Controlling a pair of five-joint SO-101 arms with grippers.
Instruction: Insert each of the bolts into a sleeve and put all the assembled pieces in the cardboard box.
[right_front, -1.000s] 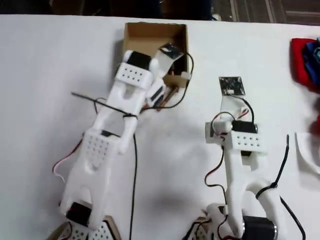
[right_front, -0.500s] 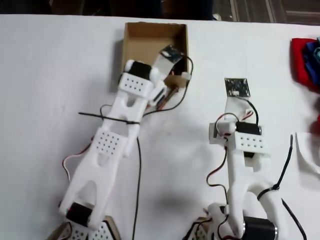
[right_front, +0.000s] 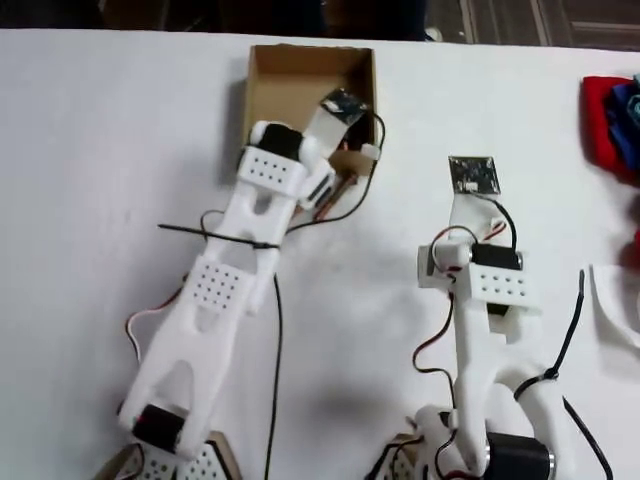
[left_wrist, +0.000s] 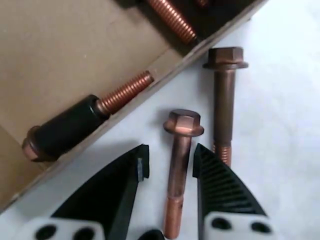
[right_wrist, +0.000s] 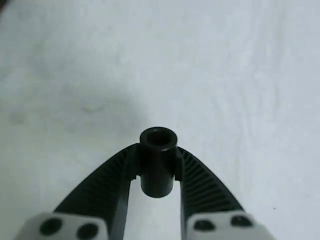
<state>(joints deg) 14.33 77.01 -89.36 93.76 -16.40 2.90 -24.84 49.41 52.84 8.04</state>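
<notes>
**Left arm (right_front: 215, 290) at the cardboard box (right_front: 290, 75), right arm (right_front: 495, 285) apart**

Open cardboard box at the far middle of a white table (right_front: 100, 150). Left arm slanted up from the near edge, wrist over the box's near right corner. Right arm to its side, well apart from the box, pointing straight away. Black cable (right_front: 272, 380) trailing beside the left arm. Red cloth (right_front: 605, 110) at the far right edge.

The bolt (left_wrist: 183, 122) between the left gripper (left_wrist: 171, 149) fingers: its threaded tip slips behind the gripper body, end unseen. The neighbouring bolt (left_wrist: 223, 95), just outside one finger (left_wrist: 215, 185), loses its threads behind that finger. Past the fingertips, the cardboard box (left_wrist: 60, 45) runs out of frame, and a threaded shank (left_wrist: 172, 20) inside is cut off, head unseen. Whether the sleeve (right_wrist: 158, 170) in the right gripper (right_wrist: 157, 149) touches the table (right_wrist: 250, 75): can't tell.
</notes>
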